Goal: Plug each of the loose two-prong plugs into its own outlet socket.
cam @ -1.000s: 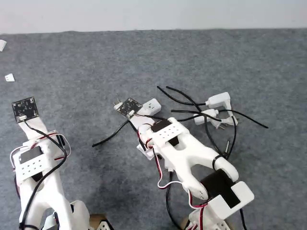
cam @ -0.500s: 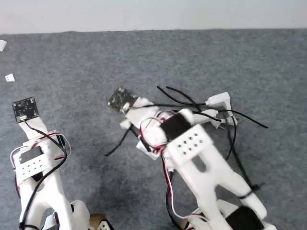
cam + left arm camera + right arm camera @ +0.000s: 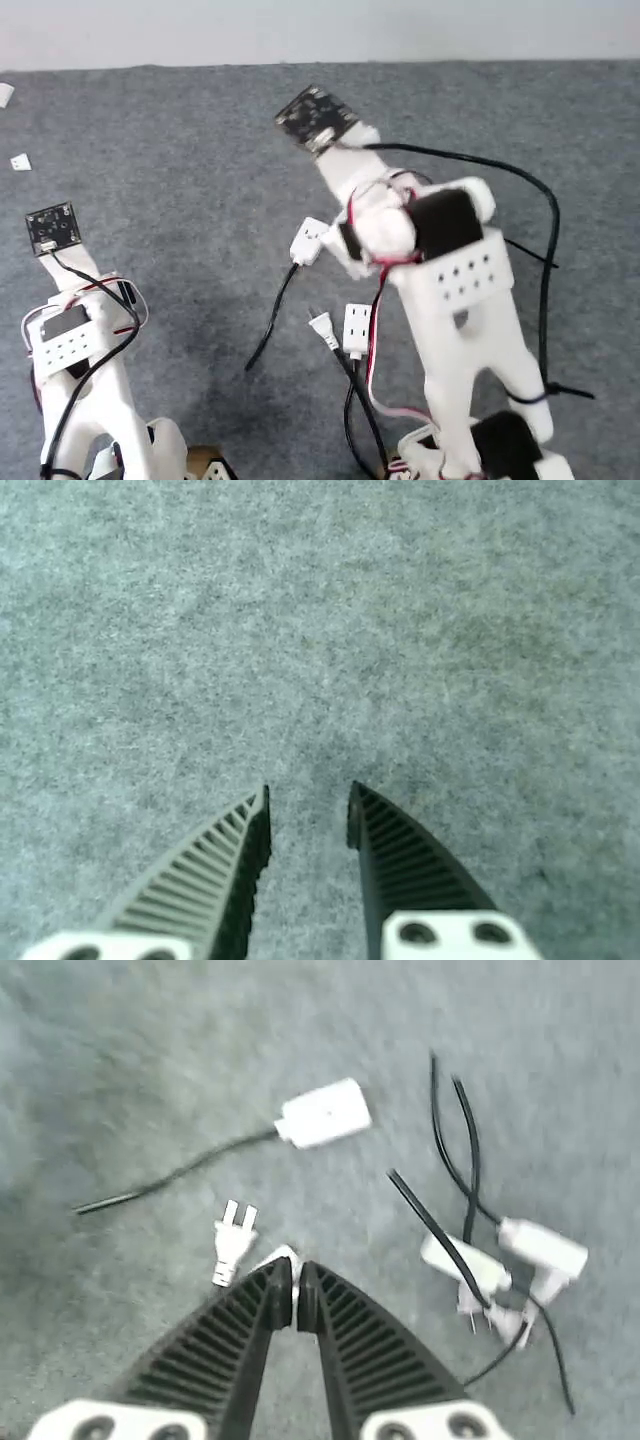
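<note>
High view: a loose plug point(image 3: 322, 325) lies unplugged just beside a socket point(image 3: 357, 330); left wrist view: the left gripper point(image 3: 308, 800) hangs spread over bare carpet point(image 3: 320, 600); right wrist view: the right gripper point(image 3: 296, 1268) is pressed together, apparently empty, so the plugging is not yet done.

The table cover point(image 3: 320, 600) is grey, matt, rough-napped cloth. The outlet socket point(image 3: 323, 1115) and two-prong plug point(image 3: 229, 1248) are smooth white plastic; the fingers point(image 3: 235, 865) of the left gripper point(image 3: 307, 805) are matt, ribbed black plastic.
</note>
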Action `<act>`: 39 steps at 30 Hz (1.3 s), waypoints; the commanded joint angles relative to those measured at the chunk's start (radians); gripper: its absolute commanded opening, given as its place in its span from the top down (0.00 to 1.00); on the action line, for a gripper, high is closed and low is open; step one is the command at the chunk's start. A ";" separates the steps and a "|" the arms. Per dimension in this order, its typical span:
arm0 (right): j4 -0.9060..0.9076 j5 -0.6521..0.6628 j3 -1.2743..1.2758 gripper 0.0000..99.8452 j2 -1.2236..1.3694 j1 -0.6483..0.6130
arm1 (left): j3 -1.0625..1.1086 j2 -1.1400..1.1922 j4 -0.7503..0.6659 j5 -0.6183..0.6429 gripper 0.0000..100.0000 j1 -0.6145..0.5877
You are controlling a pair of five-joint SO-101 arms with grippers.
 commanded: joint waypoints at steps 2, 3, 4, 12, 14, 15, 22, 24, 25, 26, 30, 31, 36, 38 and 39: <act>0.024 -0.012 -0.044 0.99 0.054 0.070 | -0.005 -0.011 -0.011 -0.008 0.88 -0.002; 0.028 -0.017 -0.043 0.99 0.067 0.070 | -0.005 -0.011 -0.011 -0.008 0.88 -0.002; 0.033 -0.020 -0.031 0.99 0.082 0.056 | -0.005 -0.011 -0.011 -0.008 0.88 -0.002; -0.047 -0.043 0.308 0.91 0.148 -0.142 | -0.005 -0.011 -0.011 -0.008 0.88 -0.002; -0.120 -0.026 0.433 0.90 0.130 -0.170 | -0.005 -0.011 -0.012 -0.008 0.88 -0.002; -0.159 -0.017 0.493 0.90 0.111 -0.177 | -0.005 -0.011 -0.012 -0.008 0.88 -0.002; -0.397 -0.086 0.945 0.91 -0.133 -0.177 | -0.008 -0.011 -0.012 -0.008 0.88 -0.002; -0.444 -0.106 1.056 0.91 -0.203 -0.179 | -0.008 -0.009 -0.012 -0.008 0.88 -0.002; -0.463 -0.109 1.094 0.90 -0.231 -0.176 | -0.008 -0.009 -0.012 -0.008 0.88 0.000; -0.472 -0.109 1.117 0.90 -0.255 -0.170 | -0.008 -0.009 -0.012 -0.008 0.88 0.000; -0.447 -0.038 1.160 0.90 -0.278 -0.148 | -0.008 -0.008 -0.012 -0.008 0.88 0.014; -0.443 -0.015 1.169 0.90 -0.271 -0.139 | -0.008 -0.008 -0.012 -0.008 0.88 0.014; -0.440 0.104 1.212 0.90 -0.232 -0.050 | -0.008 -0.008 -0.012 -0.008 0.88 0.017; -0.438 0.189 1.247 0.90 -0.237 -0.041 | -0.008 -0.008 -0.014 -0.008 0.88 0.018; -0.441 0.213 1.261 0.90 -0.246 -0.041 | -0.008 -0.008 -0.023 -0.008 0.88 0.018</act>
